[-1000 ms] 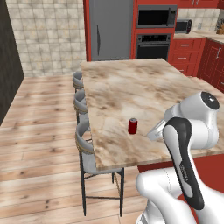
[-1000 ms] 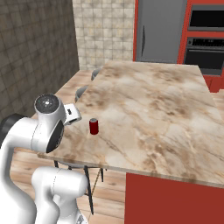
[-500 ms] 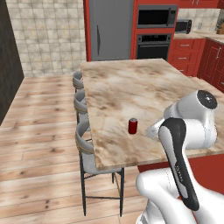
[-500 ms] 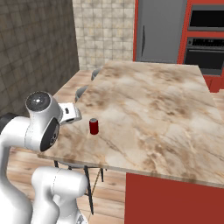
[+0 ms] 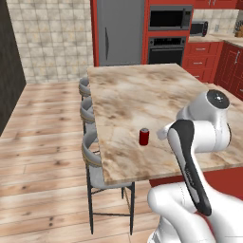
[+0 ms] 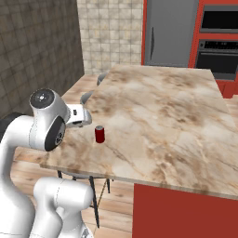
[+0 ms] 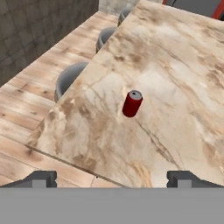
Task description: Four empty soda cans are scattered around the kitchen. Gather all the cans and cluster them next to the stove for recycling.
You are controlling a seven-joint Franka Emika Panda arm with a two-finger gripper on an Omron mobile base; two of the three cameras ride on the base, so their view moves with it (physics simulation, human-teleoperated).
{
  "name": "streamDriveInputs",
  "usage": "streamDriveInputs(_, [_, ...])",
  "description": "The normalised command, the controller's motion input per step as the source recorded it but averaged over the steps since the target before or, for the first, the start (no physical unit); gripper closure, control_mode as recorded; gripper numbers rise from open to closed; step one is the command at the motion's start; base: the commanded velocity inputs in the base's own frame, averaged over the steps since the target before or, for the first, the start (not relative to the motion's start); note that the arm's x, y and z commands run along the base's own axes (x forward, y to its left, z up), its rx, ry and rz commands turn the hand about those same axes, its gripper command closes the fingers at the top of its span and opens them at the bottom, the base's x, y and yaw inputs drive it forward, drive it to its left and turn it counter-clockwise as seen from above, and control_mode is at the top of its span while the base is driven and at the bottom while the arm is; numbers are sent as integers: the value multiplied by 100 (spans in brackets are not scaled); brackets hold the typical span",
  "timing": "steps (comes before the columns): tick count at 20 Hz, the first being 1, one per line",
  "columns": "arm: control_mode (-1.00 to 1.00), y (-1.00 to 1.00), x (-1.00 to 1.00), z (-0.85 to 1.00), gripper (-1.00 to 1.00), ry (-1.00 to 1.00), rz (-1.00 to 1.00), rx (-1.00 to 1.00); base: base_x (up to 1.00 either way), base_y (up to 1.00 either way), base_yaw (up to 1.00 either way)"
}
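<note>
Since the can (image 7: 132, 103) stood alone on the island (image 7: 183, 87), the gripper (image 7: 111, 177) was held wide apart above it.

red soda can (image 5: 144, 136) (image 6: 99, 134) (image 7: 132, 103) (silvery top) — upright, on counter

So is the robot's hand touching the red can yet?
Apart. In the hand view the red can stands alone on the counter, well ahead of the gripper, whose jaws are open with bare marble between.
</note>
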Motion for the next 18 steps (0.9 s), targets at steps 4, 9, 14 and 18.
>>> streamDriveInputs(4, [-100, -1, 27, -12, -100, 13, -8, 0, 0, 0, 0])
streamDriveInputs(9, [-100, 0, 35, -22, -100, 8, -4, 0, 0, 0, 0])
streamDriveInputs(14, [-100, 0, 18, -29, -100, 0, -1, 0, 0, 0, 0])
streamDriveInputs(18, [-100, 0, 6, -37, -100, 0, 0, 0, 0, 0, 0])
